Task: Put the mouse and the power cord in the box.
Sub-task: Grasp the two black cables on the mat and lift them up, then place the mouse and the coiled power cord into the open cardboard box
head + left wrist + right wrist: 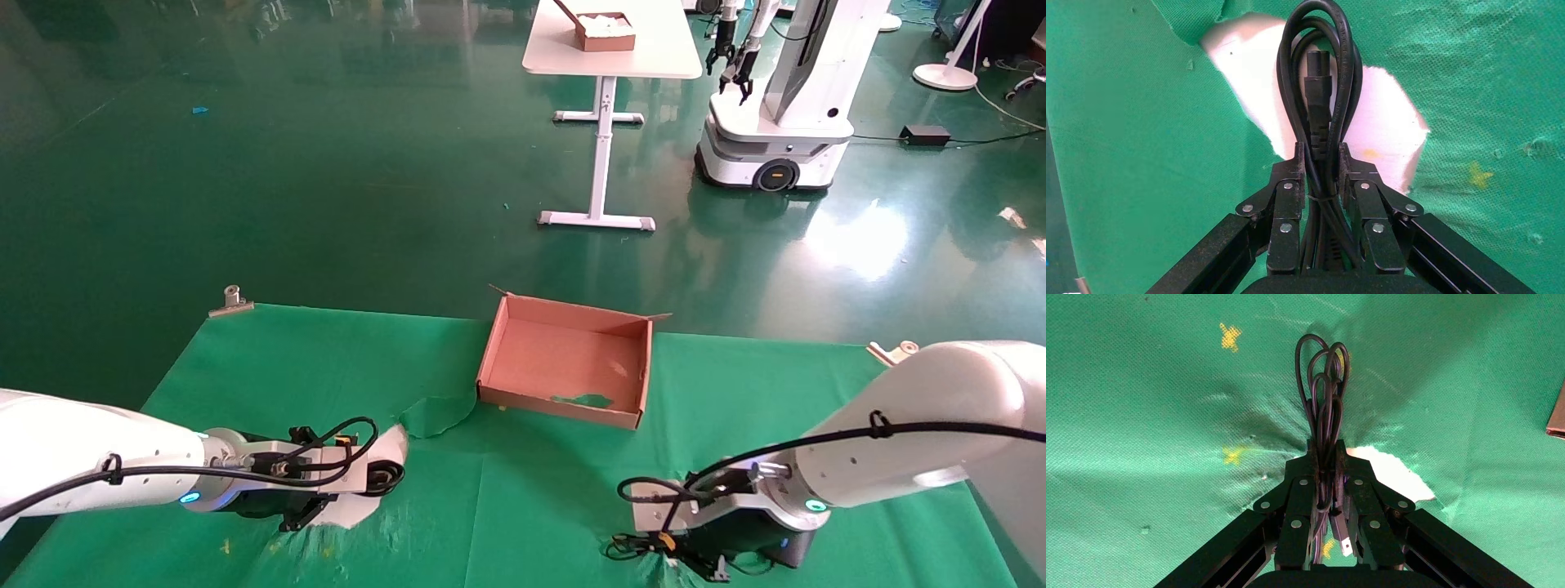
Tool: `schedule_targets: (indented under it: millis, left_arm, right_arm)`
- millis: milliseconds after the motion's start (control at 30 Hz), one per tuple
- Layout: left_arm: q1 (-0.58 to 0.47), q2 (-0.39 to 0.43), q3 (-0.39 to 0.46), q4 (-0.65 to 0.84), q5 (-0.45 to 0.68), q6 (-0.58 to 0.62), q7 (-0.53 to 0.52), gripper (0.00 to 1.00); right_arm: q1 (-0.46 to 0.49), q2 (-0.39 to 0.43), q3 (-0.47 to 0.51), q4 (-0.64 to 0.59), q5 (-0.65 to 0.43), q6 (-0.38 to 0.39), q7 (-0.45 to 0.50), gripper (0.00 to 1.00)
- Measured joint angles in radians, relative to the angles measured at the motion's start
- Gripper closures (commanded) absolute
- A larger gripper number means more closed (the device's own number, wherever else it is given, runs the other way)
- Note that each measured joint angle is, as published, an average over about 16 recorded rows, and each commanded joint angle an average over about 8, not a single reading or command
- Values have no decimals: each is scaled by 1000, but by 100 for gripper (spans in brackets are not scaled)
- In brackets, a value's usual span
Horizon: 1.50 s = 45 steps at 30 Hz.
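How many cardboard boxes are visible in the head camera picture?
2. The box sits open on the green cloth between both arms. A smaller box with white contents is on the far white table.

Head cam looks down over green cloth; both wrist cams close above it.

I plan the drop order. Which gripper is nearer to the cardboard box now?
Right, though only slightly. The left gripper, shut on the power cord, sits off the box's near-left corner. The right gripper, shut on the mouse cable, is lower, but nearer the box.
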State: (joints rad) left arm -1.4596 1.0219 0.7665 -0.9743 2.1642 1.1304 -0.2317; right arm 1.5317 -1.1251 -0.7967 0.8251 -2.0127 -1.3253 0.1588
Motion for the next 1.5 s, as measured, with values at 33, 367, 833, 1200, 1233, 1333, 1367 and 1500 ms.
schedule_targets:
  millis: [33,367,833,1200,1233,1333,1367,1500]
  left_arm:
    - [-8,-2,-6,-6,-10,3,0,100]
    - [-106,85,-66,-36,-133,-32,47,100]
    - [-118,348,148,128,-172,-452,281,100]
    - [-143,356,428,191,-261,-651,246,0]
    - [-148,356,446,193,-271,-658,239,0]
    - [-162,355,495,198,-298,-679,220,0]
    - [-167,355,510,200,-306,-685,215,0]
    - [-182,355,561,204,-335,-708,197,0]
  right_arm:
    - [9,6,5,3,3,0,-1,100]
    - [138,95,62,44,18,0,-14,100]
    - [292,233,98,171,-49,-41,54,100]
    - [340,272,113,270,-69,-73,116,100]
    - [342,270,114,272,-68,-72,117,100]
    - [347,257,116,272,-64,-65,115,100]
    - [349,252,116,270,-62,-62,113,100]
    - [357,225,116,254,-54,-49,99,100]
